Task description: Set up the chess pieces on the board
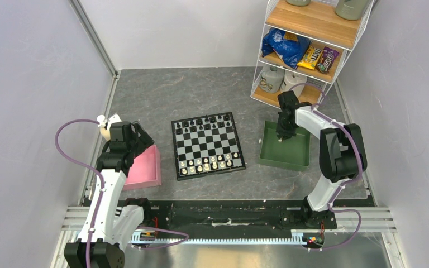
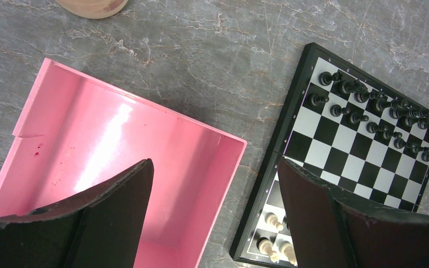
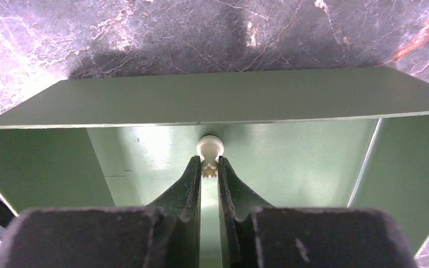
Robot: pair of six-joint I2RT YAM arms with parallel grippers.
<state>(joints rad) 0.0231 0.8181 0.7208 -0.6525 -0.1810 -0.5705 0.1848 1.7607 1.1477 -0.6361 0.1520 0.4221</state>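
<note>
**White piece pinched in the green tray, board half-dressed at centre**

The board (image 1: 208, 145) lies flat in the middle of the tabletop (image 1: 162, 95), turned slightly out of square with the edges. Black pieces (image 1: 206, 124) stand along its two far rows, and white pieces (image 1: 209, 163) stand along its near rows. From the top view they are too small to tell whether every square there is filled.

One more white piece (image 3: 210, 148), with a notched head, sits inside the green tray (image 1: 293, 156). This tray lies just beside the board toward the right edge of the tabletop. The right gripper (image 3: 209, 166) reaches down into the tray, and its fingers (image 3: 189, 184) are closed on that piece at the head. Whether the piece touches the tray floor cannot be told.

Toward the left edge, just beside the board, lies the pink tray (image 1: 148, 167). The left gripper (image 2: 215, 164) hangs above its far wall with the fingers spread wide and nothing between them.

A shelf (image 1: 307, 50) with snack bags and jars stands in the far right corner.
</note>
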